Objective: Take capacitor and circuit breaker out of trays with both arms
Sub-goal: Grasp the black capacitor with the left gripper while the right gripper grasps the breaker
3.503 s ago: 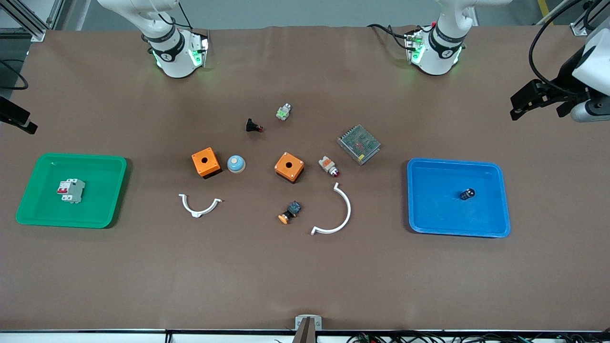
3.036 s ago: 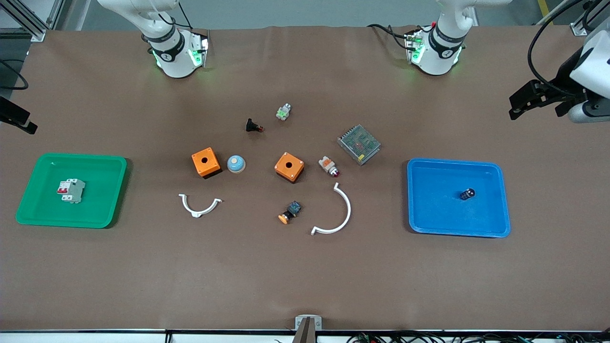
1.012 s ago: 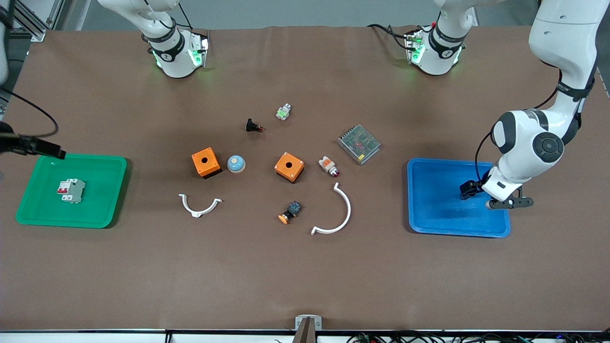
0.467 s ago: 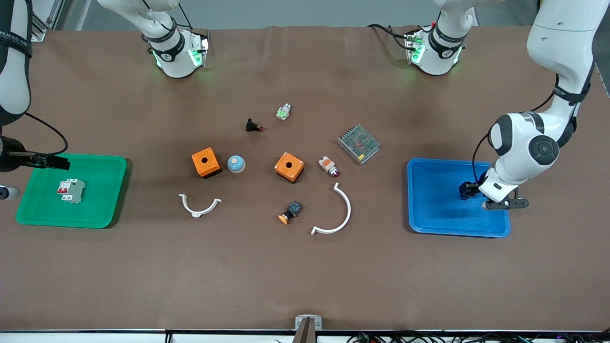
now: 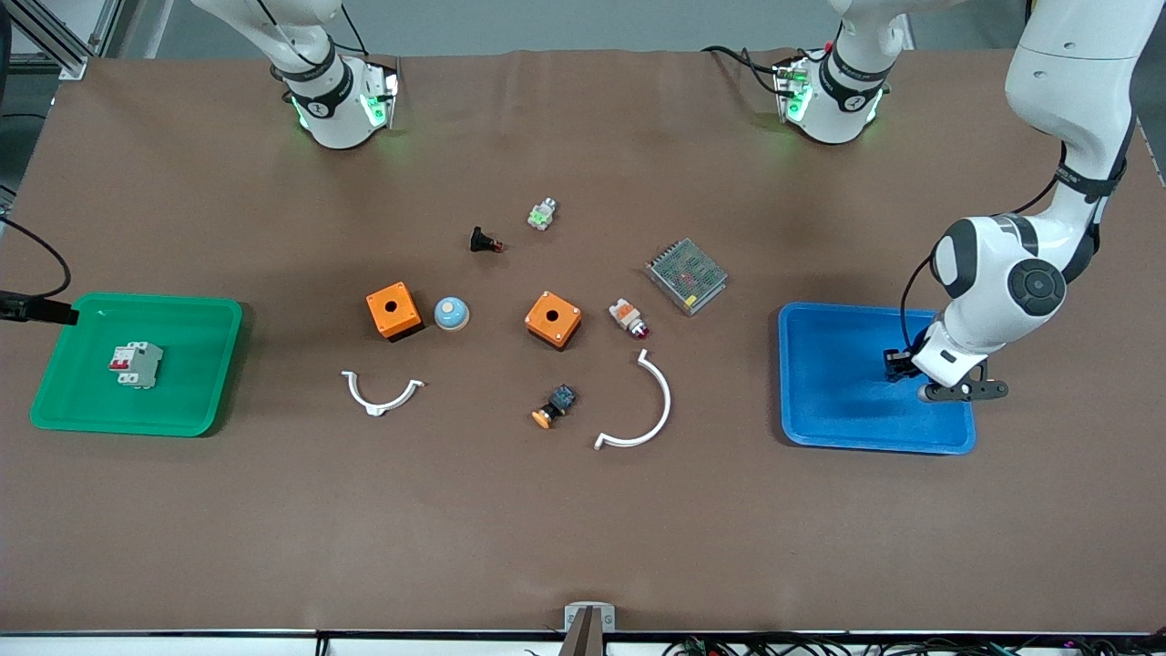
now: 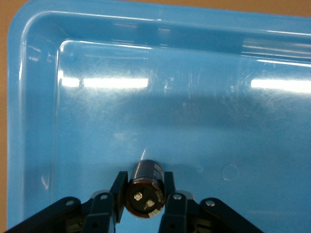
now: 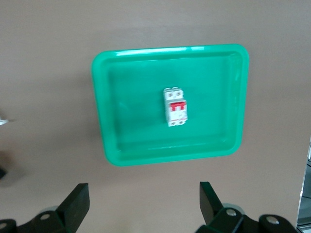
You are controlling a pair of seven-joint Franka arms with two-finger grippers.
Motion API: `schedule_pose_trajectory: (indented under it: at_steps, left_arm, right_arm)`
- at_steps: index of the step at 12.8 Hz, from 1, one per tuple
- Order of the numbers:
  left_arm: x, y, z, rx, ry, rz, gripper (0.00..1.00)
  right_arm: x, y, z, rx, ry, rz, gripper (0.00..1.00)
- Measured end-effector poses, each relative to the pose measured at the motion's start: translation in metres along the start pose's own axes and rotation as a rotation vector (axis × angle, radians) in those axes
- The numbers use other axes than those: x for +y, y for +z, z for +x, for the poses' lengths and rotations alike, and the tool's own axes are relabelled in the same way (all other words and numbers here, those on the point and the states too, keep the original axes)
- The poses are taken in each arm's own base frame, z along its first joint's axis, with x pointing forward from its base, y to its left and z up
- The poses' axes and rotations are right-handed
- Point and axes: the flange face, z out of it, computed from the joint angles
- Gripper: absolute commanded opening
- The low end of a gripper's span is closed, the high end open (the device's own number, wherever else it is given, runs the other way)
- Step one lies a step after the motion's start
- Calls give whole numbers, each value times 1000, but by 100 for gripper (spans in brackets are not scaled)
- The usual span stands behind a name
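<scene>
The capacitor [image 6: 144, 194], a small black cylinder with a silvery end, lies in the blue tray [image 5: 874, 446] at the left arm's end of the table. My left gripper [image 5: 897, 364] is down in that tray. In the left wrist view the left gripper [image 6: 143, 182] has a finger pressed on each side of the capacitor. The breaker [image 5: 137, 364], a light-grey block with red levers, lies in the green tray [image 5: 209, 314] at the right arm's end. My right gripper [image 7: 146, 194] is wide open and empty, high over the table beside the green tray [image 7: 102, 121], with the breaker [image 7: 175, 107] in its view.
Mid-table lie two orange boxes [image 5: 393, 311] [image 5: 553, 319], a blue dome [image 5: 451, 313], two white arcs [image 5: 381, 394] [image 5: 642, 410], a mesh-covered metal box [image 5: 686, 275], a black push-button [image 5: 485, 241], a grey-and-green button [image 5: 542, 214], a white-and-orange switch [image 5: 629, 318] and an orange-capped button [image 5: 554, 407].
My left arm swung in from the table's end and came down onto the capacitor in the blue tray. My right arm moved about at the green tray's edge. The breaker has not moved.
</scene>
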Motion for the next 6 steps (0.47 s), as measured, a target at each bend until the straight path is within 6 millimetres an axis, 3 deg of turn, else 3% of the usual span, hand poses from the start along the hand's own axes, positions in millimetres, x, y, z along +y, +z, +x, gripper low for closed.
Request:
schedule_pose_trajectory:
  at_steps: [3,6]
  left_arm:
    - [8,-18,7,15,13,-3,0]
    - [48,-81,22,10,75,-12,0]
  right_arm:
    - [29,71,26,-4,-40,71,100]
    - [45,135,45,-3,-68,112,100]
